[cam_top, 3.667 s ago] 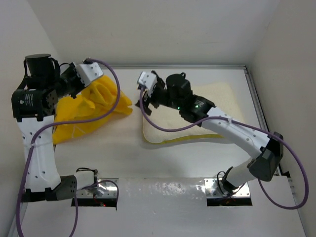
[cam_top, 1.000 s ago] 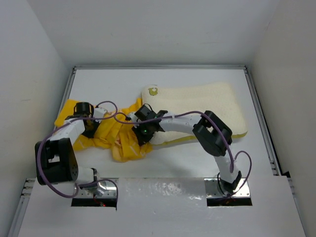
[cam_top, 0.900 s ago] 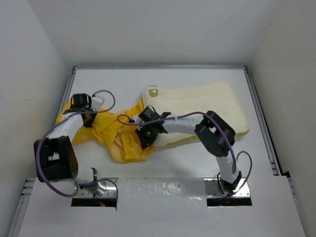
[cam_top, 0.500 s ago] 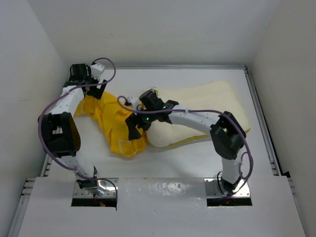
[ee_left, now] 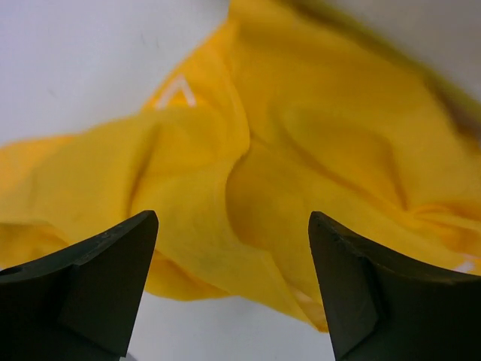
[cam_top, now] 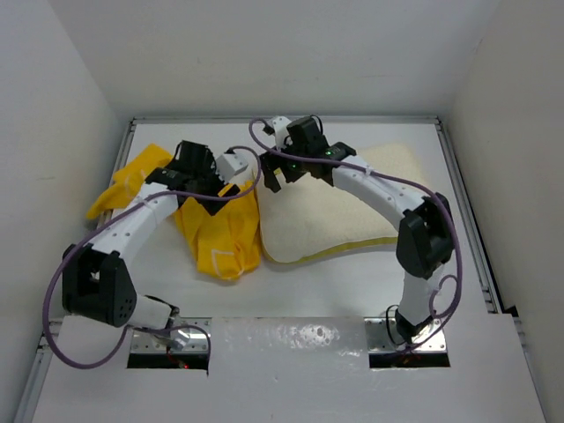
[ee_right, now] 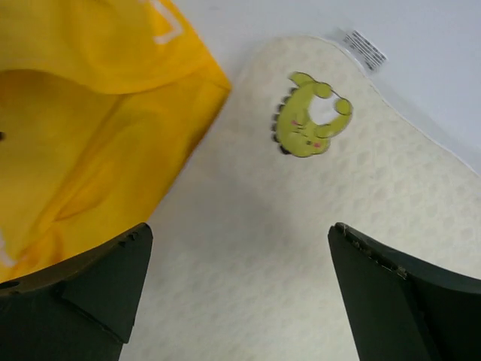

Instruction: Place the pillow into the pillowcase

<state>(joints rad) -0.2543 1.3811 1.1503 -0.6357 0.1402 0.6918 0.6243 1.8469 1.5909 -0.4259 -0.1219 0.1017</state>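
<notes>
The pillow (cam_top: 326, 220) lies flat on the table (cam_top: 344, 284), its left end touching the pillowcase (cam_top: 220, 238). The next job looks like opening the case: find its open edge, pinch just one layer, lift it, then slide a pillow corner in. Nothing is inside the case yet. It sits in a crumpled heap, and I cannot tell where its mouth is. The left fingers (ee_left: 90, 286) are spread wide over the yellow cloth, holding nothing. The right fingers (ee_right: 409, 301) are spread wide too, over the pillow's green mark (ee_right: 308, 113).
</notes>
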